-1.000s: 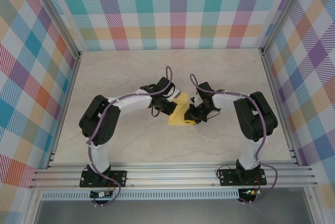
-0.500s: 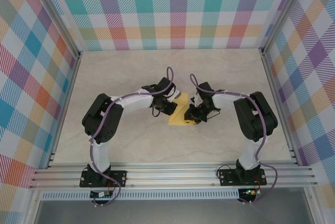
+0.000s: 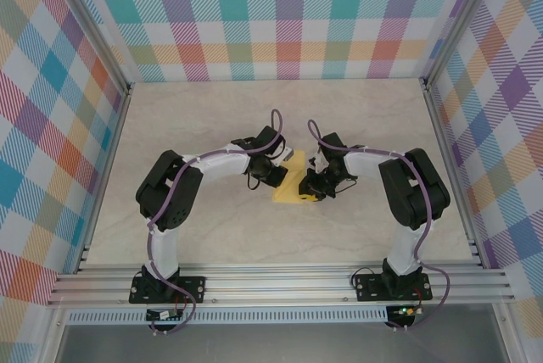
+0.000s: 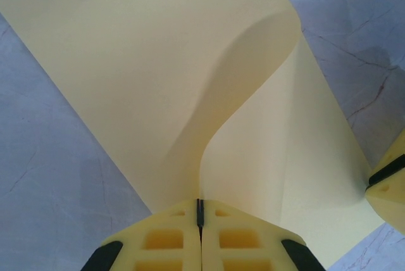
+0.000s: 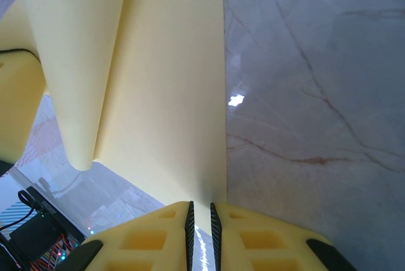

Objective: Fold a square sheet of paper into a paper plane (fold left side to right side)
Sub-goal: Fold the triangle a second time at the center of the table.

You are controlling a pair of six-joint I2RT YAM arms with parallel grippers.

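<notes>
The square sheet of paper is yellow and lies mid-table between the two arms. Its left part is lifted and curled over toward the right. My left gripper is shut on that raised edge, the paper running straight into its closed jaws. My right gripper rests at the sheet's right edge, jaws a narrow gap apart. The paper lies under its tips and is not pinched between them. One right fingertip touches the flat part.
The marble-patterned table top is walled by checked panels on three sides, with aluminium rails along the near edge. Both arm bases stand on that rail. Purple cables loop above each wrist.
The left arm's elbow has swung a little to the right, lowering the lifted paper edge slightly. The right arm has stayed where it was.
</notes>
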